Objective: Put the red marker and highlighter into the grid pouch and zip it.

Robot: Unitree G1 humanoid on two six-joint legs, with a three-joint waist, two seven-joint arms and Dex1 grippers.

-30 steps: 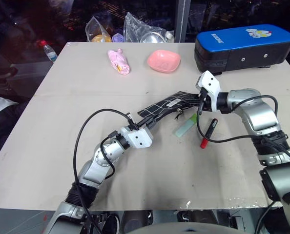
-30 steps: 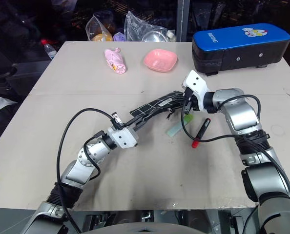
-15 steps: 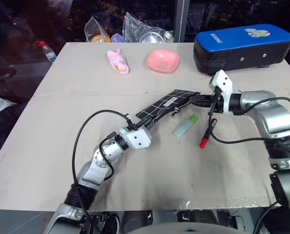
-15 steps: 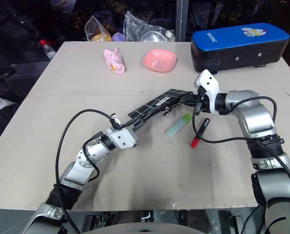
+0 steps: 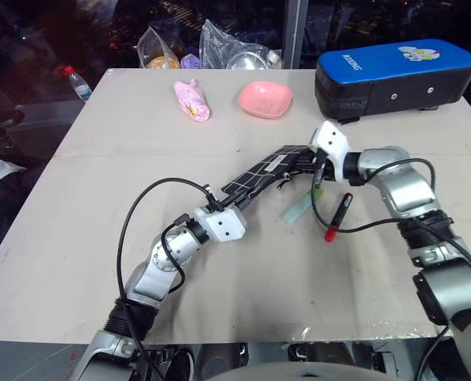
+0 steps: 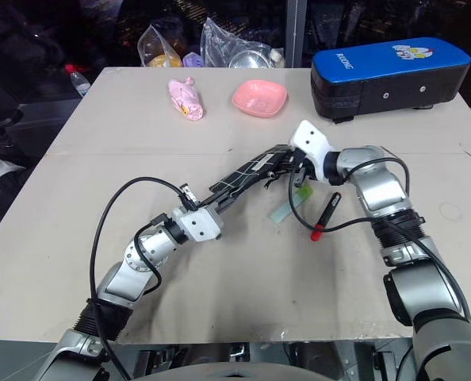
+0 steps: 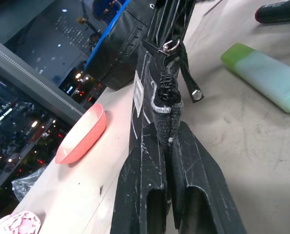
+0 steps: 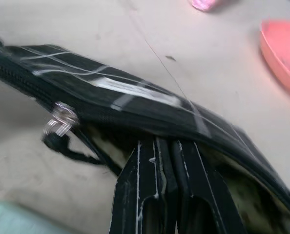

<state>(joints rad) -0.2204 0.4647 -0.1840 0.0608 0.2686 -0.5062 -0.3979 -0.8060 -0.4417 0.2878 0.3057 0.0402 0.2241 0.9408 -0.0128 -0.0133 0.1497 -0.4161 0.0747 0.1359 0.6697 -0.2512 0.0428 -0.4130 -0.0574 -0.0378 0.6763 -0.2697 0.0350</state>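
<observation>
1. I see my left gripper (image 5: 237, 205) clamped on the grid pouch (image 5: 269, 171), raised at its near end.
2. Right gripper (image 6: 292, 169) reaches in at the far edge, seemingly the opening.
3. Highlighter (image 5: 299, 208) and red marker (image 5: 338, 215) lie beside it on the table (image 5: 77, 238).
4. Pink bowl (image 5: 265, 98) and blue case (image 5: 394, 70) sit beyond.

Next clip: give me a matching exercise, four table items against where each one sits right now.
Items:
1. black white-grid fabric pouch
2. pale green flat highlighter
3. short red marker with black body
4. shallow pink bowl

Places:
A. flat on the table, rightmost of the pens
B. far side of the table, beside the blue-topped case
C. lifted between both grippers
D. on the table under the pouch's right end

Pairs: 1-C, 2-D, 3-A, 4-B
</observation>
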